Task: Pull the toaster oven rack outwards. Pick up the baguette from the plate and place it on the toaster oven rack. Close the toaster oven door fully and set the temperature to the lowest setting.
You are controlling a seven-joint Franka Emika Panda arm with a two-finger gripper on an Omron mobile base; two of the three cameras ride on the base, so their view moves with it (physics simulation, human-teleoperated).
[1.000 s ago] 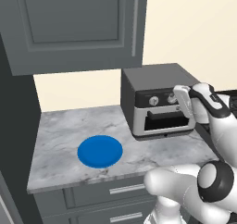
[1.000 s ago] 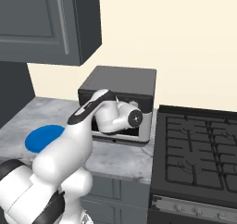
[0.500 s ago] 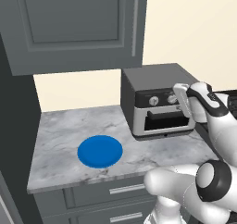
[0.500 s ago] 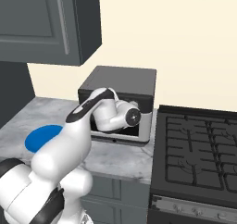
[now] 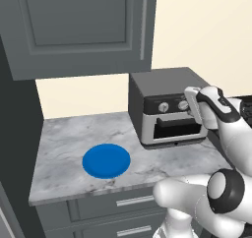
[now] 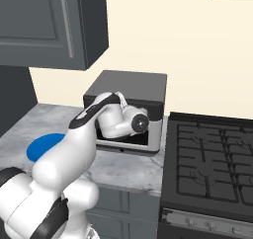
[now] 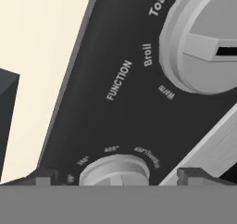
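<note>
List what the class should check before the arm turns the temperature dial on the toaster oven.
1. Jaws open: ok, one fingertip stands on each side of the dial.
2. Temperature knob centred between the jaws: ok.
3. Toaster oven door shut: ok, it looks flush in the left base view.
4. Plate bare: ok.
5. Baguette on the rack: cannot tell, the window is dark.
6. Dial's present setting: cannot tell, its pointer is cut off.
</note>
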